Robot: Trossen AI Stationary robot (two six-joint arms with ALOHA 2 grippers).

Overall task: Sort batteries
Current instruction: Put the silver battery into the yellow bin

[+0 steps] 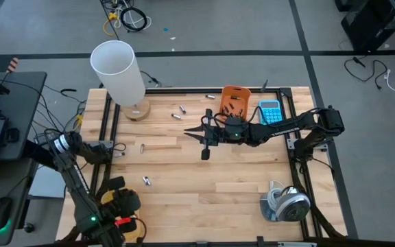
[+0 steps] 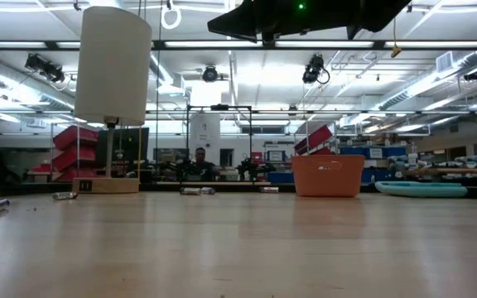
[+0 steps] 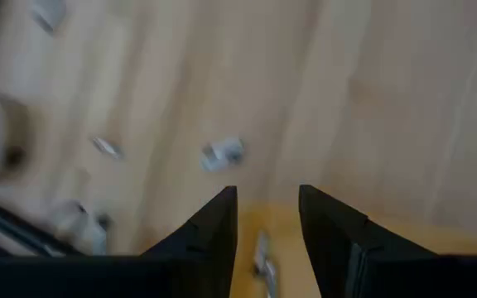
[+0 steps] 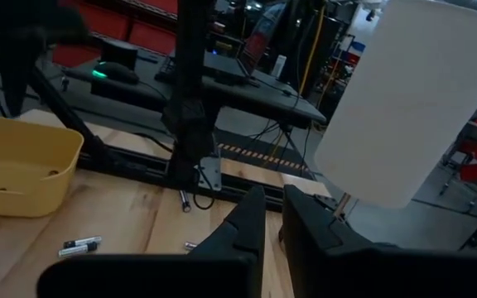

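Left gripper (image 3: 267,194) parted to a middling gap, empty, hanging over a yellow tray (image 3: 251,223), with one battery (image 3: 261,258) lying in it directly beneath the tips. More batteries (image 3: 222,154) loose on the table just ahead. Right gripper (image 4: 273,199) nearly closed, nothing seen between, raised well above the wood, a few cells (image 4: 81,245) below and ahead. Likely risk: clipping a round cell with one finger on the way down and sending it rolling. Cause: an off-centre approach.

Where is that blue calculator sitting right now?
In the high view the blue calculator lies at the table's far right edge, right beside the orange bin and just behind the right arm's forearm.
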